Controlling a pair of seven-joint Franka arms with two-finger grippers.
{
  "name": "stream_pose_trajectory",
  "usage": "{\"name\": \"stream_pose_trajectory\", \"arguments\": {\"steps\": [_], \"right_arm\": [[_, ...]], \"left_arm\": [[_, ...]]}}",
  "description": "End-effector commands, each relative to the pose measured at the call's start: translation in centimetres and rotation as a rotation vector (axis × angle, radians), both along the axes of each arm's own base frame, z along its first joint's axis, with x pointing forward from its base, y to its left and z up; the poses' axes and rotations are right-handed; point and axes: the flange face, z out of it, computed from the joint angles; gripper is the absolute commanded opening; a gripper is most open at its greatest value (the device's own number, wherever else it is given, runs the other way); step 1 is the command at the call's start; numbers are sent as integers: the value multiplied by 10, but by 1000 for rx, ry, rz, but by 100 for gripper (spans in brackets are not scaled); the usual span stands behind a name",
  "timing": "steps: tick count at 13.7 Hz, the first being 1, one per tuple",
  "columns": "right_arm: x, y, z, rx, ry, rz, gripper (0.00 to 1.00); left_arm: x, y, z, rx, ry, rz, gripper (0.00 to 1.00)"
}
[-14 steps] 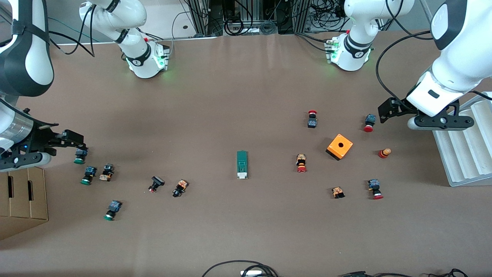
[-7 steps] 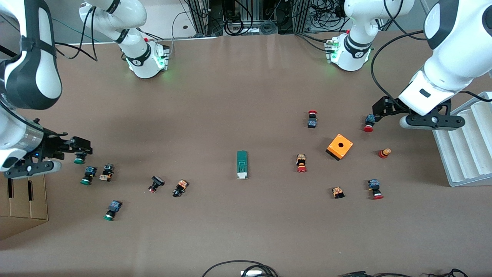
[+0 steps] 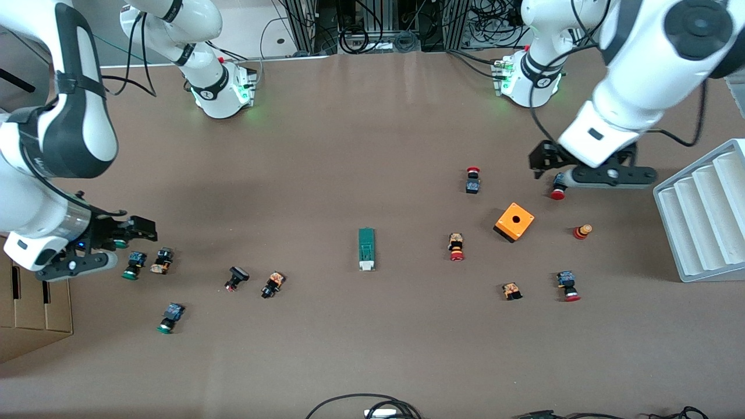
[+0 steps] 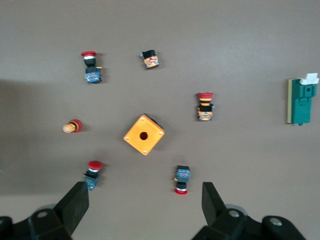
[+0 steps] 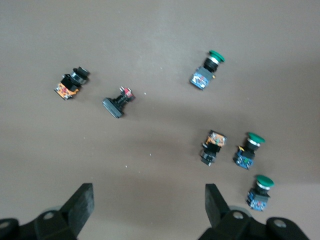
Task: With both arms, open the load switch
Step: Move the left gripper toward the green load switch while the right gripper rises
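Both pincers nearer load switch (image 3: 366, 249) — open, empty

I get even, diffuse overhead light across the brown counter (image 3: 349, 145), with a pale sheen near its edge by the robot bases. Soft, faint shadows spread under both arms. My front feed is sharp. The right wrist feed is slightly smeared; the left wrist feed is crisper, dimmer toward its corners.
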Motion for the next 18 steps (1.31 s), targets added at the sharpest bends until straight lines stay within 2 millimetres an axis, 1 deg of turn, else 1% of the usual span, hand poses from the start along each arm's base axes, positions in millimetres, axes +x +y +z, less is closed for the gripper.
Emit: {"name": "stream_pose_trajectory", "arguments": {"steps": [1, 3, 5, 7, 11, 13, 15, 16, 17, 18], "right_arm": [[16, 12, -5, 45, -12, -36, 99], [26, 15, -7, 46, -12, -47, 100], [29, 15, -12, 47, -7, -46, 100], [28, 29, -12, 41, -5, -28, 100], [28, 32, -15, 43, -1, -20, 100], [29, 35, -18, 45, 1, -23, 100], [31, 35, -25, 47, 11, -35, 99], [31, 41, -26, 44, 10, -26, 99], [30, 53, -29, 33, 12, -3, 97], [31, 60, -33, 25, 17, 5, 96]], "left_arm": [[-10, -35, -1, 4, -14, 59, 100], [-19, -65, -2, -7, -34, 88, 100], [-27, -90, -6, -20, -45, 114, 100], [-33, -113, -9, -40, -61, 126, 100], [-45, -158, -21, -74, -86, 142, 100], [-51, -178, -31, -47, -125, 124, 100], [-69, -209, -40, -33, -155, 144, 100], [-74, -223, -48, -20, -181, 155, 100], [-82, -239, -58, -10, -202, 163, 100], [-94, -257, -66, -4, -222, 172, 100]]}}
